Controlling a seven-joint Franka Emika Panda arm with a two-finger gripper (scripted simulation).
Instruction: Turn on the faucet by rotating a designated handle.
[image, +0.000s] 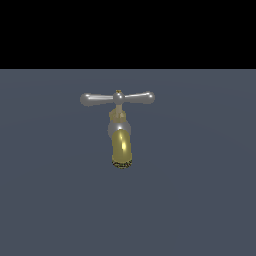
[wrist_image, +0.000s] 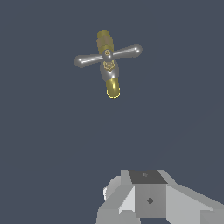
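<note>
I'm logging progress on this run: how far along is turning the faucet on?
Nothing looks done yet. The slim silver crossbar handle sits untouched atop the brass-spouted faucet. The grey gripper is well clear of it, holding nothing. Approaching, contacting and rotating the handle all remain.

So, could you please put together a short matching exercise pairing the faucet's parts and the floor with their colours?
Things:
1. handle
2. spout
3. floor
4. nub at the handle's centre

Colours:
A. dull blue-grey
B. shiny brass-gold, curved
C. silver-grey with rounded ends
D. small and brass-coloured

Right pairs: 1-C, 2-B, 3-A, 4-D.

The gripper shows only in part in the wrist view, well apart from the faucet; I cannot tell whether it is open or shut.
</note>
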